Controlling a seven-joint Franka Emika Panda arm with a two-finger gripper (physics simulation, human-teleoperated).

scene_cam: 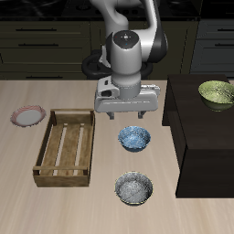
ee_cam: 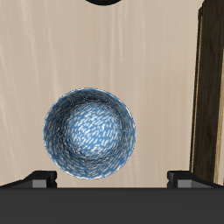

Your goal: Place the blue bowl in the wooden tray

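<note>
So basically nothing's done yet: the blue bowl (scene_cam: 134,138) sits on the table (scene_cam: 55,206) just beside the wooden tray (scene_cam: 66,146), not in it. The hand (scene_cam: 124,116) hovers right above the bowl, fingers spread wide and holding nothing. Grabbing, lifting and dropping it in the tray are all left.

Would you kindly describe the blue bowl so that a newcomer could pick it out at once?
Find the wooden tray on the light table. Between it and the dark cabinet sit two small bowls. The blue bowl is the one farther back, under the gripper; its inside is bright blue, whereas the grey bowl is nearer the front edge.
</note>
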